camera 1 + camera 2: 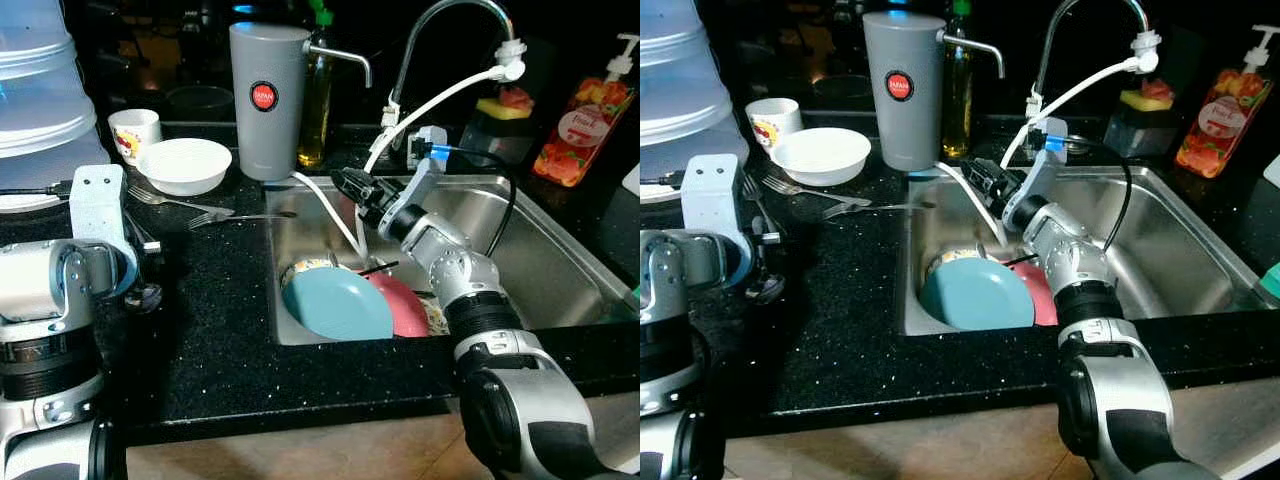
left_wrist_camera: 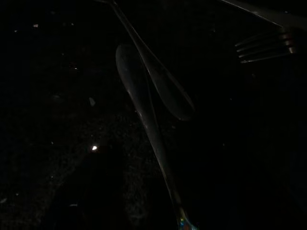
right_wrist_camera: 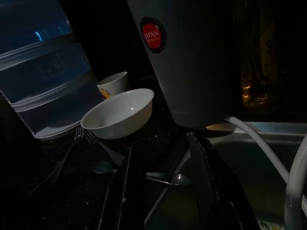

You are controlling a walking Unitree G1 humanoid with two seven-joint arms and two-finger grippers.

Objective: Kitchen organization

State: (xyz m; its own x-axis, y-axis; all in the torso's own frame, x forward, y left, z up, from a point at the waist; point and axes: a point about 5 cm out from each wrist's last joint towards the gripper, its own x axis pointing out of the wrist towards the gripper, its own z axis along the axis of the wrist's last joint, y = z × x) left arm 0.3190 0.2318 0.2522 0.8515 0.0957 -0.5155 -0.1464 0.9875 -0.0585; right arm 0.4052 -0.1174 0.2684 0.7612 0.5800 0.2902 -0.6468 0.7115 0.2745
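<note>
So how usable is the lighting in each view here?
Head views: well lit up front, glare on the sink steel, background black. Left wrist view: nearly black, faint cutlery outlines and fork tines. Right wrist view: dim, white bowl readable.

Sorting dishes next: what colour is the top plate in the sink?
Light blue plate, clearest in the left eye view.

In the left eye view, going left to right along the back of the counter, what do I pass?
Small cup → white bowl → grey water filter jug → oil bottle → faucet → sponge holder → orange soap dispenser.
</note>
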